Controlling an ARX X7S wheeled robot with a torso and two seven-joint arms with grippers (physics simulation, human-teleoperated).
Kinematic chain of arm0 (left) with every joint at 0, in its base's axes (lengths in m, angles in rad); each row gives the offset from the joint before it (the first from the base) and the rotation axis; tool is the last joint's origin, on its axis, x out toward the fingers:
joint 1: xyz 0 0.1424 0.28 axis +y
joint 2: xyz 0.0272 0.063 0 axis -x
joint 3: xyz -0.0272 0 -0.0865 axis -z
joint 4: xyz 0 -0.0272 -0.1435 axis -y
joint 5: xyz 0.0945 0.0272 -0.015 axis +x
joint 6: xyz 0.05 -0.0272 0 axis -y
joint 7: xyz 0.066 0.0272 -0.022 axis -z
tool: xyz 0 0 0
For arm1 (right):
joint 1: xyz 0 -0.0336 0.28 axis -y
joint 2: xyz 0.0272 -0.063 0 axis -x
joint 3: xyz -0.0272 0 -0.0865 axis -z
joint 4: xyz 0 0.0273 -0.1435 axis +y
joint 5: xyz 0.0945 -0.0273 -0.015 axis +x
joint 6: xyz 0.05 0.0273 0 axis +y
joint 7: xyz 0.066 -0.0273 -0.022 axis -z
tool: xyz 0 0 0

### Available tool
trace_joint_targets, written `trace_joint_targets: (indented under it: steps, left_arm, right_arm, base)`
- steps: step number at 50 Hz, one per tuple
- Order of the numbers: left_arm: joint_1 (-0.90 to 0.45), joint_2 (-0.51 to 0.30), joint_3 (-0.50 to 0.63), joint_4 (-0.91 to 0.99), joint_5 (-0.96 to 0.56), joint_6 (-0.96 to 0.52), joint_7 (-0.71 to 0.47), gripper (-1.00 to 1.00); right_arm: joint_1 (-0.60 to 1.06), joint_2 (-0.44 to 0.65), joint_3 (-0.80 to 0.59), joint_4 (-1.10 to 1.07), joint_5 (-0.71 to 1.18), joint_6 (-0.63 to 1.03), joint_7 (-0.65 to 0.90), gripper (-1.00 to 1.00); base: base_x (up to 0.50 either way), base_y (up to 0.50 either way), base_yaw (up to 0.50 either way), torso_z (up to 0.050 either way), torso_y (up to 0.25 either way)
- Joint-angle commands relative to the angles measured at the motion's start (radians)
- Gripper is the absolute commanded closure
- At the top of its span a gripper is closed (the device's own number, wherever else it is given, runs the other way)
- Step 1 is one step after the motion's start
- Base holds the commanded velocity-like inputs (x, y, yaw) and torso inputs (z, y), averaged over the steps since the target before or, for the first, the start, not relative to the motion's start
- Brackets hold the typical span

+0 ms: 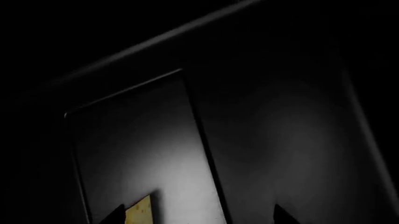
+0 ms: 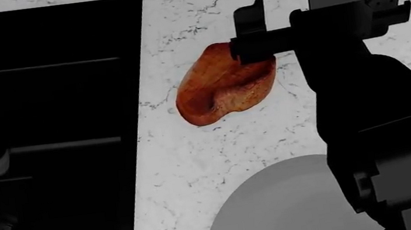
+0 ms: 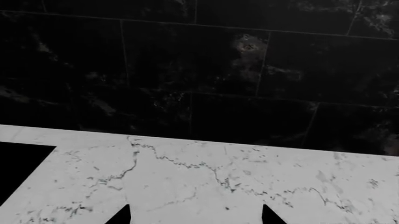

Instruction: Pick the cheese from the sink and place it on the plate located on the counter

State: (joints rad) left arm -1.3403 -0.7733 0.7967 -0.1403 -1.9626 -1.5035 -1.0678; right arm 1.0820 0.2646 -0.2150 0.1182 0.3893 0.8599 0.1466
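Cheese [image 1: 139, 211]: lay on the sink [image 1: 143, 154] floor, just beside one tip of the left gripper [image 1: 198, 217].
Left jaws: spread wide, bracketing it for a pick.
Right gripper [image 3: 194, 215]: jaws wide, empty, parked above the bench [image 2: 218, 149].
Plate [image 2: 280, 211]: bare, near the reddish lump [image 2: 222, 86].

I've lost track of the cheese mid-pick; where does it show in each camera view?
Left wrist: cheese at the frame's lower edge, between the left gripper fingertips, on the sink floor.
Head: not visible; sink interior is black.
Right wrist: not in it.
Shared landmark: the sink.
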Motion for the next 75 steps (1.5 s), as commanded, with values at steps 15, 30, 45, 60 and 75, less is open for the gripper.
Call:
trace_joint_targets:
  steps: [15,30,45,60,75]
  left_arm:
    - [0.028,-0.049,0.056,0.021,0.028,0.035,0.038,-1.00]
    - [0.057,-0.082,0.067,0.034,0.086,0.080,0.049,-1.00]
    - [0.088,-0.114,0.078,0.034,0.169,0.114,0.097,-1.00]
    - [0.116,-0.116,0.080,0.001,0.275,0.190,0.165,-1.00]
    - [0.166,-0.130,0.089,-0.020,0.320,0.246,0.183,-1.00]
  right_arm:
    - [-0.002,-0.001,-0.007,0.016,0.005,-0.016,0.001,-1.00]
    - [-0.003,0.000,-0.004,0.016,0.014,-0.018,0.005,-1.00]
    - [-0.008,0.005,-0.004,0.015,0.019,-0.020,0.009,-1.00]
    - [-0.010,0.006,-0.010,0.029,0.018,-0.028,0.011,-1.00]
    - [-0.009,0.007,-0.018,0.043,0.016,-0.038,0.013,-1.00]
  base:
    - [0.00,0.00,0.00,0.000,0.000]
    - [0.00,0.00,0.00,0.000,0.000]
    - [0.00,0.00,0.00,0.000,0.000]
    - [0.00,0.00,0.00,0.000,0.000]
    - [0.00,0.00,0.00,0.000,0.000]
